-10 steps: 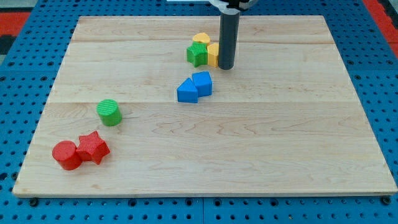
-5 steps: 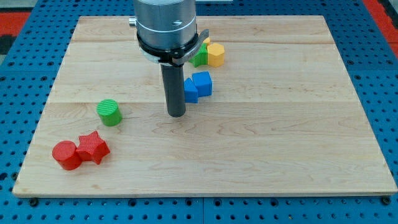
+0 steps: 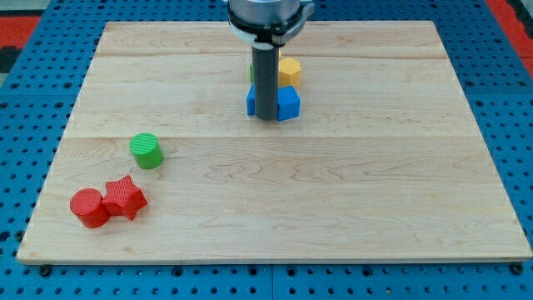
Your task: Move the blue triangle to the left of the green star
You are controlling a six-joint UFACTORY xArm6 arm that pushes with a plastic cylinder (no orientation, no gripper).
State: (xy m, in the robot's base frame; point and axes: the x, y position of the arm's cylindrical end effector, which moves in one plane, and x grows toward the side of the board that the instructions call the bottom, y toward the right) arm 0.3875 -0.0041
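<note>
My tip (image 3: 266, 117) rests on the board at the bottom edge of two blue blocks. The rod hides most of the blue triangle (image 3: 251, 101), which shows only as a sliver at the rod's left. The other blue block (image 3: 288, 102) sits at the rod's right. The green star (image 3: 251, 72) is almost fully hidden behind the rod, just above the blue triangle. A yellow block (image 3: 289, 71) sits right of the star, above the blue block.
A green cylinder (image 3: 146, 151) stands at the view's left of centre. A red cylinder (image 3: 88, 207) and a red star (image 3: 124, 197) touch each other near the bottom left corner. The wooden board (image 3: 375, 208) lies on a blue pegboard.
My tip swung from beside the yellow block down to the left of the blue blocks, then up and right against them. Both blue blocks shifted up and right, close under the green star and yellow block.
</note>
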